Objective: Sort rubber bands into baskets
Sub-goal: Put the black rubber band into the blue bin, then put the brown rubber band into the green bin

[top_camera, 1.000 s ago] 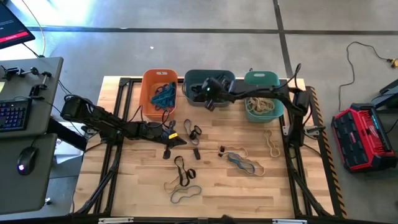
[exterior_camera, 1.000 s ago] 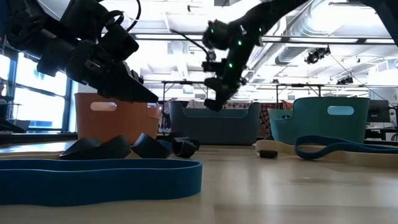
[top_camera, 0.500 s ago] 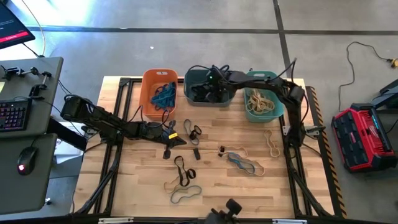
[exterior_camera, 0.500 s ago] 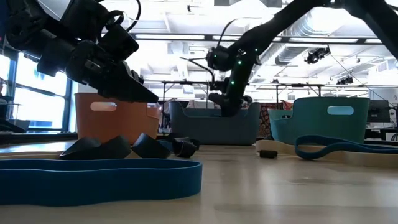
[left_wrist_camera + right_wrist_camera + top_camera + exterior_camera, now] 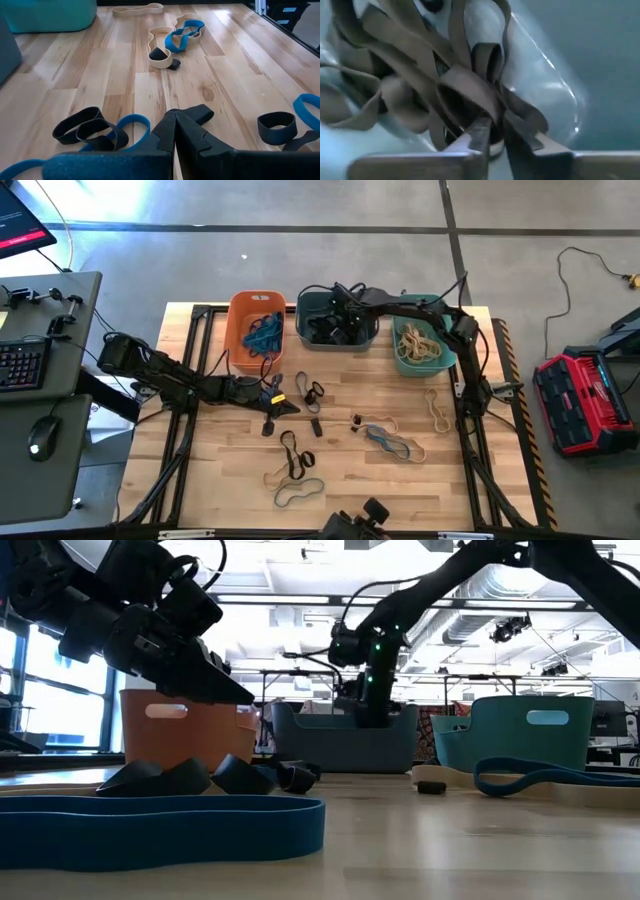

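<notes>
Presently: Sorting Station, Bands and Tubs

Right gripper (image 5: pixel 338 322) was reaching down into the slate tub (image 5: pixel 337 345), fingers (image 5: pixel 479 131) nearly together over a tangle of dark bands (image 5: pixel 460 90), nothing visibly pinched; left gripper (image 5: pixel 283 407) hung low above the table (image 5: pixel 220 480), fingers (image 5: pixel 165 135) pressed together and empty, beside black loops (image 5: pixel 82 129); orange tub (image 5: pixel 257 335) held blue bands (image 5: pixel 263 332); teal tub (image 5: pixel 424 345) held tan bands (image 5: pixel 418 345); loose bands (image 5: pixel 385 436) were strewn across the boards in blue, black and tan. Handling, by judgement: light, limp, flat-lying; best nipped at a raised edge or fold, one strand at a time, since overlapping loops would likely drag along.
</notes>
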Robot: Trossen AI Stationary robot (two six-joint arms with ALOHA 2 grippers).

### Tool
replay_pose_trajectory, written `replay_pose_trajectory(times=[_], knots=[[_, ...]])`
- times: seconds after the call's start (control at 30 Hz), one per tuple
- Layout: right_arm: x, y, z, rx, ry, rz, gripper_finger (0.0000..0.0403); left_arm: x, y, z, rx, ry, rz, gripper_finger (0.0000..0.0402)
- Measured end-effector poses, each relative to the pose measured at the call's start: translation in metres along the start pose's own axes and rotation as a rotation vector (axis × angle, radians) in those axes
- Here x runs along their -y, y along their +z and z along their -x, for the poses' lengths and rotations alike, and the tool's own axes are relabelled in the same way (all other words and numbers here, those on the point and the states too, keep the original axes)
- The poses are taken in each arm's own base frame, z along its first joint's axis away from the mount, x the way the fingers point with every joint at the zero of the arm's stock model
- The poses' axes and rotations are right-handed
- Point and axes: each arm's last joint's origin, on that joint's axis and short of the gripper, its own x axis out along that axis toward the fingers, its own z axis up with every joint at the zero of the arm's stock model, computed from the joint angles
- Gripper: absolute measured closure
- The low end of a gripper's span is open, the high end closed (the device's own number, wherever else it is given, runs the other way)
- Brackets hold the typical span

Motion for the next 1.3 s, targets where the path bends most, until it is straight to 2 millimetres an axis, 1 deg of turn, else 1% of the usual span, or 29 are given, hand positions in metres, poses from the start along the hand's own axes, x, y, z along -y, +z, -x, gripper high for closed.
replay_pose_trajectory(times=[0.1, 0.2, 0.3, 0.37, 0.4, 0.47, 0.5, 0.6, 0.63, 0.77, 0.87, 1.03, 1.17, 1.3], knots=[[-0.003, 0.006, 0.012, 0.004, 0.002, 0.03, 0.0316, 0.0, 0.0, 0.0, 0.0, 0.0, 0.0, 0.0401], [-0.012, 0.012, 0.023, 0.034, -0.004, 0.076, 0.0265, 0.0, 0.0, 0.0, 0.0, 0.0, 0.0, 0.0401], [-0.025, 0.02, 0.037, 0.094, 0.003, 0.127, 0.0235, 0.0, 0.0, 0.0, 0.0, 0.0, -0.001, 0.0401], [-0.034, 0.02, 0.044, 0.114, 0.008, 0.188, 0.0236, 0.0, 0.0, 0.0, 0.0, 0.0, -0.001, 0.0401], [-0.039, 0.019, 0.048, 0.124, 0.012, 0.217, 0.0243, 0.0, 0.0, 0.0, -0.001, 0.0, -0.001, 0.0401], [-0.047, 0.015, 0.052, 0.148, 0.018, 0.245, 0.0273, 0.0, 0.0, 0.0, -0.001, -0.001, -0.002, 0.0402], [-0.05, 0.011, 0.055, 0.156, 0.022, 0.254, 0.0296, 0.0, 0.0, 0.0, -0.001, -0.001, -0.002, 0.0401], [-0.059, -0.003, 0.062, 0.196, 0.039, 0.275, 0.0375, 0.0, 0.0, 0.0, -0.001, 0.0, -0.003, 0.0401], [-0.061, -0.009, 0.064, 0.209, 0.045, 0.279, 0.0388, 0.0, 0.0, 0.0, -0.001, 0.0, -0.004, 0.0401], [-0.071, -0.034, 0.077, 0.272, 0.078, 0.256, 0.0387, 0.0, 0.0, 0.0, 0.0, 0.0, -0.031, 0.0401], [-0.08, -0.055, 0.087, 0.304, 0.1, 0.247, 0.04, 0.0, 0.0, 0.0, 0.001, 0.0, -0.036, 0.0402], [-0.098, -0.092, 0.108, 0.313, 0.155, 0.253, 0.04, 0.0, 0.0, 0.0, 0.0, -0.001, -0.033, 0.0401], [-0.115, -0.125, 0.119, 0.265, 0.216, 0.302, 0.0399, 0.001, 0.0, 0.0, 0.0, -0.002, -0.03, 0.0401], [-0.131, -0.156, 0.119, 0.142, 0.309, 0.344, 0.0398, 0.001, 0.0, 0.0, 0.0, -0.002, -0.03, 0.0401]])
